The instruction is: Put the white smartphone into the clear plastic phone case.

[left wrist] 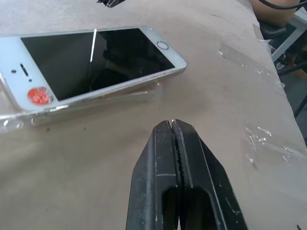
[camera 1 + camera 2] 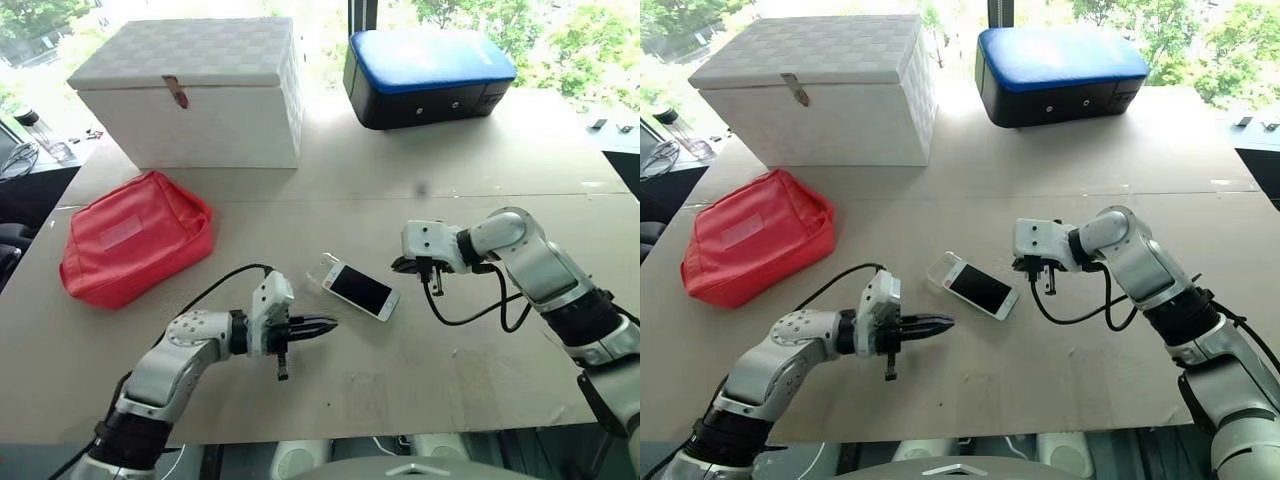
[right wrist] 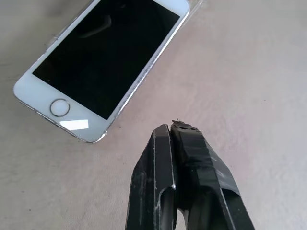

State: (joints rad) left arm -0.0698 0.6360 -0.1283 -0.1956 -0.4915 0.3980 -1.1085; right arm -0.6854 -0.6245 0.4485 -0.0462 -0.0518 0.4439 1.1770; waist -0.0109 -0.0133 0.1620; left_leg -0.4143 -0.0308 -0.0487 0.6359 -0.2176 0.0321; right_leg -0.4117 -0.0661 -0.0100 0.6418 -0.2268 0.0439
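The white smartphone (image 2: 362,290) lies screen up in the middle of the table, slanted, its home button end towards my right arm. Under it lies the clear plastic phone case (image 2: 324,268), whose rim sticks out past the phone's far left end and along its near side (image 1: 103,100). I cannot tell whether the phone is seated in it. My left gripper (image 2: 331,324) is shut with nothing in it, level, just short of the phone's near side. My right gripper (image 2: 406,268) is shut and empty too, tilted down, a little to the right of the home button end (image 3: 60,107).
A red pouch (image 2: 135,237) lies at the left. A white lidded box (image 2: 195,90) and a blue-topped black case (image 2: 425,75) stand at the back. The table's front edge (image 2: 400,432) runs close below my arms. Bits of clear tape (image 1: 268,143) stick to the surface.
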